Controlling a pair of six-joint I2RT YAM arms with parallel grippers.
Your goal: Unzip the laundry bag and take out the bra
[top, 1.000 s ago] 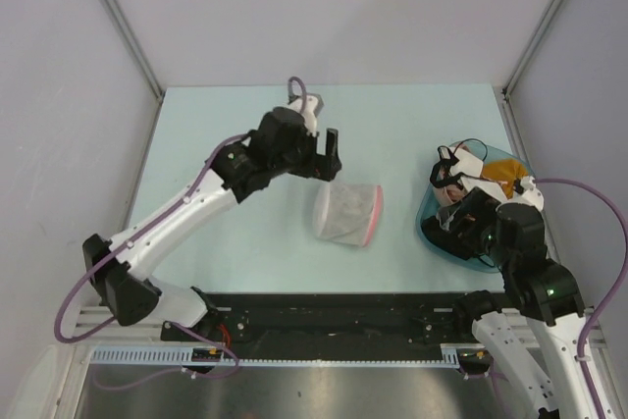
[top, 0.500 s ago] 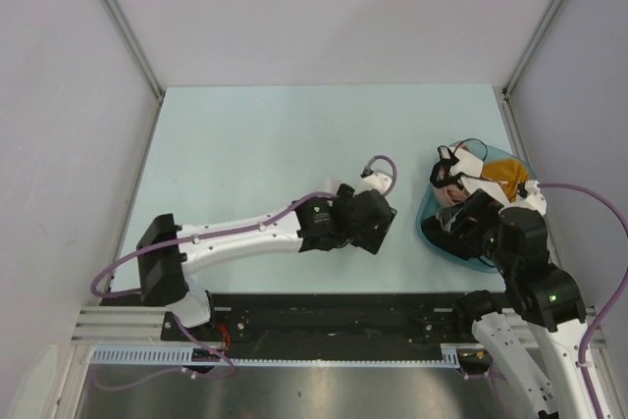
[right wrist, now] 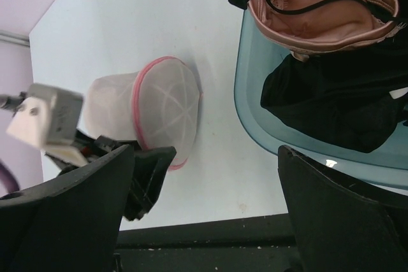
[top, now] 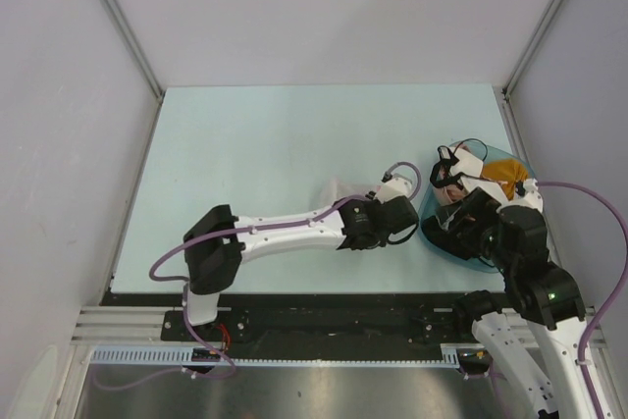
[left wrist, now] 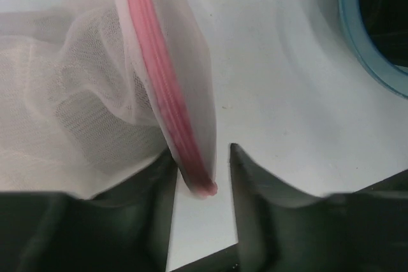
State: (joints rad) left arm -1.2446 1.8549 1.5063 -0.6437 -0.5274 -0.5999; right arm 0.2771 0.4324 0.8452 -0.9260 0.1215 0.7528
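Observation:
The laundry bag (top: 339, 189) is a white mesh pouch lying on the pale table, and my left arm covers most of it from above. Its pink rim (left wrist: 159, 74) runs down between the jaws of my left gripper (left wrist: 203, 152). The rim rests against the left finger, and a gap remains on the right side. Through the mesh (left wrist: 83, 93) I see only a dim grey patch, so the bra is hidden. My right gripper (right wrist: 205, 151) hangs wide open by the basin's near left edge, holding nothing. It looks toward the bag (right wrist: 159, 106).
A teal basin (top: 424, 205) stands right of the bag and holds a pink lace-trimmed garment (right wrist: 319, 11), black cloth (right wrist: 338, 100) and orange cloth (top: 505, 182). Its rim (left wrist: 360, 36) is close to my left gripper. The black front rail (top: 324, 306) borders the near table edge.
My left arm swung from behind the bag, came down at its right side, and its jaws narrowed around the pink rim. The right arm has stayed put.

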